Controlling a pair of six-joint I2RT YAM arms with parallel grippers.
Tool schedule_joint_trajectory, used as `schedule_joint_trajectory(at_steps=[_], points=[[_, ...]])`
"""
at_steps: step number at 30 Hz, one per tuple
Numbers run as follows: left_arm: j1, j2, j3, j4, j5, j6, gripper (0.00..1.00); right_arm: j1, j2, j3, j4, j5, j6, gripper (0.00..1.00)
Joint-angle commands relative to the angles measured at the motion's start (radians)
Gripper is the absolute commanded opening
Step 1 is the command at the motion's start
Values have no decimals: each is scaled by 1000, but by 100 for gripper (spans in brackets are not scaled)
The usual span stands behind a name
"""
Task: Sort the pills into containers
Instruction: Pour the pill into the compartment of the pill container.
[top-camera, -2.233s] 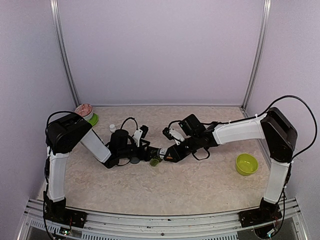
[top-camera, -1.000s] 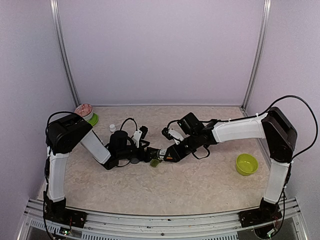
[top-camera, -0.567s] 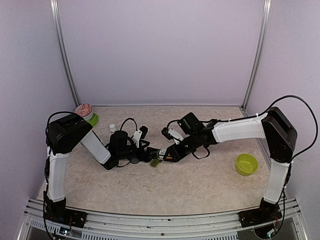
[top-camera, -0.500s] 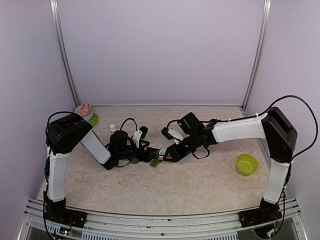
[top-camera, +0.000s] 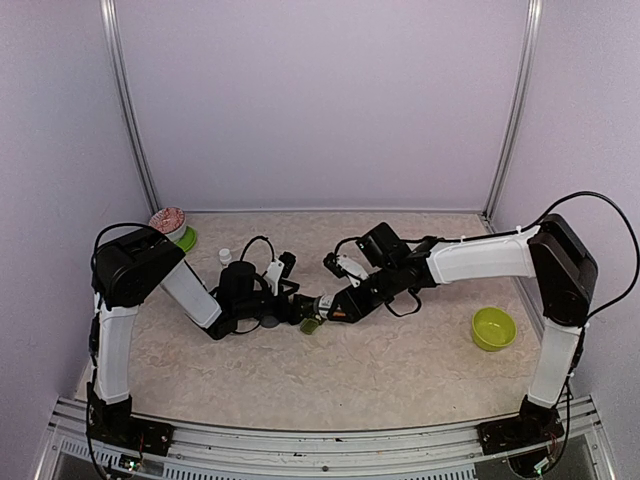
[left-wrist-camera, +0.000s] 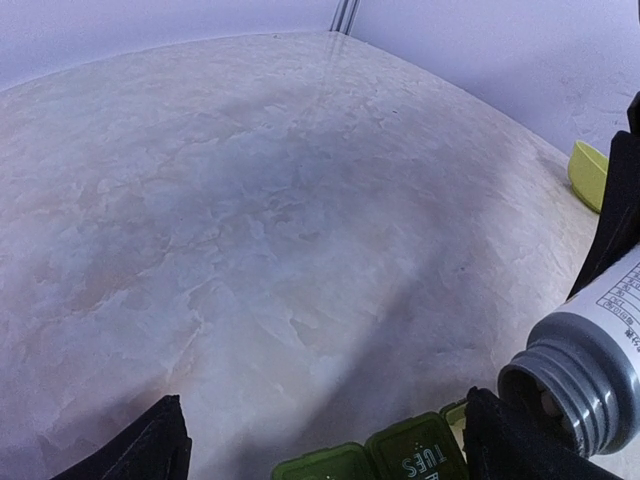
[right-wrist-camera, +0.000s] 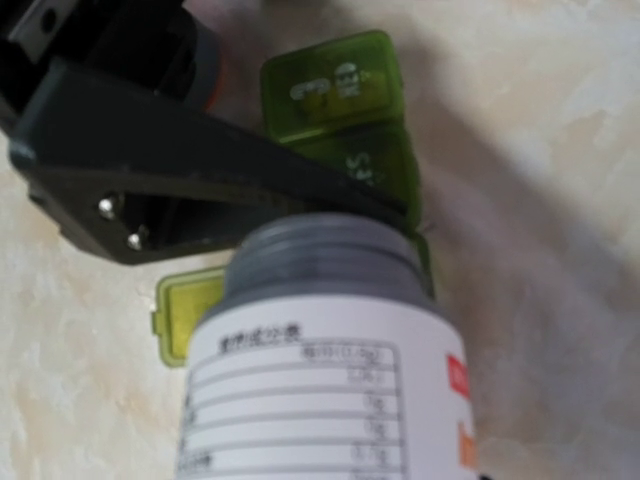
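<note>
Table (top-camera: 400, 380): beige marbled top, both arms reaching in to meet left of centre.

Bowl (top-camera: 493, 328): lime green, near the right edge, well apart from the work.

Right gripper (top-camera: 331, 308): clamped on the bottle (right-wrist-camera: 320, 350), which is tipped with its mouth toward the left arm. The bottle has a grey threaded neck, no cap, and a white label. The label has a ruled table of small print, too blurred to read, with red and orange patches at its right edge. In the left wrist view a pale lump (left-wrist-camera: 546, 401) sits just inside the mouth; I cannot tell what it is.

Left gripper (left-wrist-camera: 322, 405): fingers spread wide and low on the table. The containers (left-wrist-camera: 415, 452) lie between them, with a gap showing on one side and the other finger just beside the strip.

Containers: dark green strip on the table, left of centre, directly under the bottle. One lid reads "TUES". The far lid carries a pale mark I cannot read. The end compartment's lid (right-wrist-camera: 185, 315) is flipped open to the side, and the bottle mouth hangs just above that compartment.
</note>
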Motion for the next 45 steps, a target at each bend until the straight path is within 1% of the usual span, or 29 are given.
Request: schedule_joint_trajectory(at_steps=[1, 16, 28, 38, 45], points=[[-4, 5, -26, -46, 2, -14, 92, 10, -13, 0, -2, -6, -14, 21], [-4, 5, -23, -49, 6, -12, 91, 13, 28, 31, -38, 5, -24, 21], [-4, 7, -21, -48, 6, -11, 90, 19, 30, 60, -66, 10, -32, 21], [-2, 7, -21, -49, 7, -10, 90, 21, 45, 97, -119, 35, -47, 22], [-3, 7, -21, -49, 9, -11, 90, 20, 58, 94, -117, 32, -49, 22]])
